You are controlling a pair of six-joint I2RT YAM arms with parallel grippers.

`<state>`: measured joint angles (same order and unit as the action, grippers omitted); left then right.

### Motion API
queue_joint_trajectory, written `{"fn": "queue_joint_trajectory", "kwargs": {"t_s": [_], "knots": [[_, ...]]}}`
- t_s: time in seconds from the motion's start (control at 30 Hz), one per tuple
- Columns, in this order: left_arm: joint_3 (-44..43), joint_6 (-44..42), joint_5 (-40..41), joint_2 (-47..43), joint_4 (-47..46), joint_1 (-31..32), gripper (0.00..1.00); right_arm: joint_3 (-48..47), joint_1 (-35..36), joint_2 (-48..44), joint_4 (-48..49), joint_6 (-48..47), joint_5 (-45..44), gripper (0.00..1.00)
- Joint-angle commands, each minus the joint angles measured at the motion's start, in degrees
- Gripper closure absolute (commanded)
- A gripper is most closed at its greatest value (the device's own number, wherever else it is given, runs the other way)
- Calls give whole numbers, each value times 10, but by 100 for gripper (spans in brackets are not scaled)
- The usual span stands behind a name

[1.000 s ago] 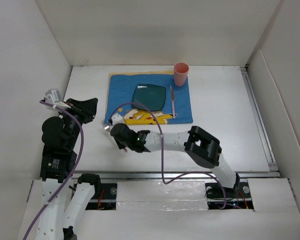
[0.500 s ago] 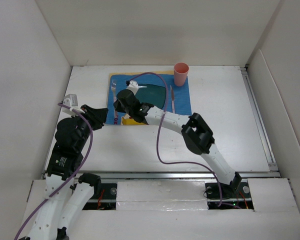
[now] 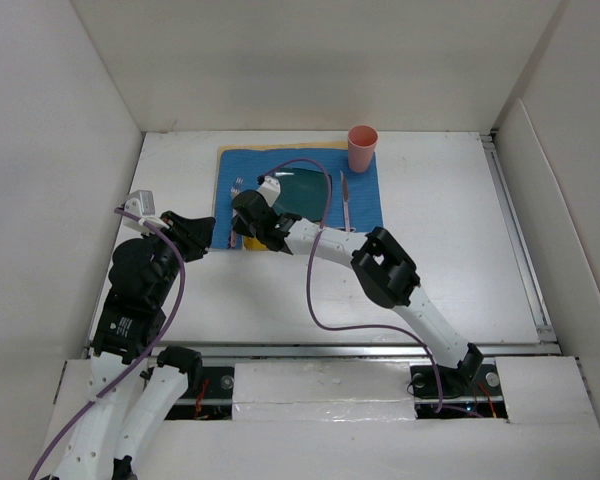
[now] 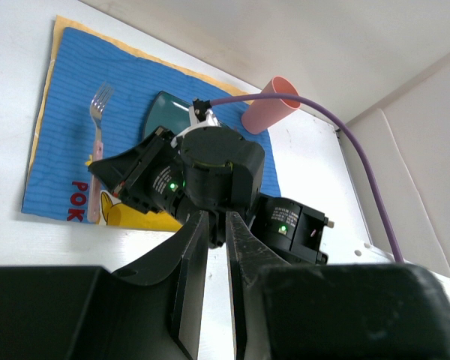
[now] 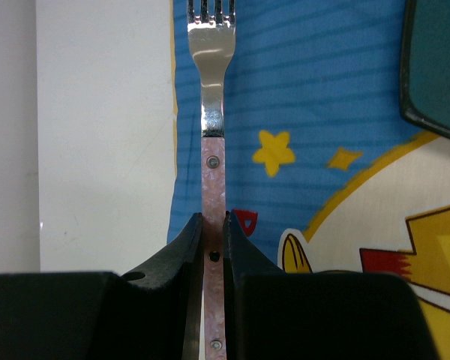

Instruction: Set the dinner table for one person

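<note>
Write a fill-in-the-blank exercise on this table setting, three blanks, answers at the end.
1. The fork is clamped by its pink handle in the ____ gripper.
2. In the top view, the fork lies on the blue placemat to the ____ of the teal plate.
3. The cup standing at the placemat's far right corner is ____ in colour.

Missing words: right; left; pink.

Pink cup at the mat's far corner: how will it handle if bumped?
The pink cup stands upright and taller than wide, so a high sideways bump would probably tip it. Round and tapered, it would likely roll in an arc once down. Looks like light plastic.
</note>
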<state>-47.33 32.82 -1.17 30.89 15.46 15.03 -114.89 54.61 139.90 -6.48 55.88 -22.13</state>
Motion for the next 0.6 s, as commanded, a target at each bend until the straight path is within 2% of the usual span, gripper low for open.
{"fn": "queue_joint_trajectory", "kwargs": {"t_s": [0.0,0.13,0.27,0.57], "knots": [[5,-11,5,0,-18,3,87,-51,-18,7,-1,-6,-22,100],[7,-9,6,-2,-20,3,86,-70,-29,16,-15,-25,-16,100],[5,-9,6,0,-21,3,86,-129,-40,42,-59,-42,-3,100],[3,-9,6,7,-19,3,86,-140,-51,74,-61,-53,24,100]]}}
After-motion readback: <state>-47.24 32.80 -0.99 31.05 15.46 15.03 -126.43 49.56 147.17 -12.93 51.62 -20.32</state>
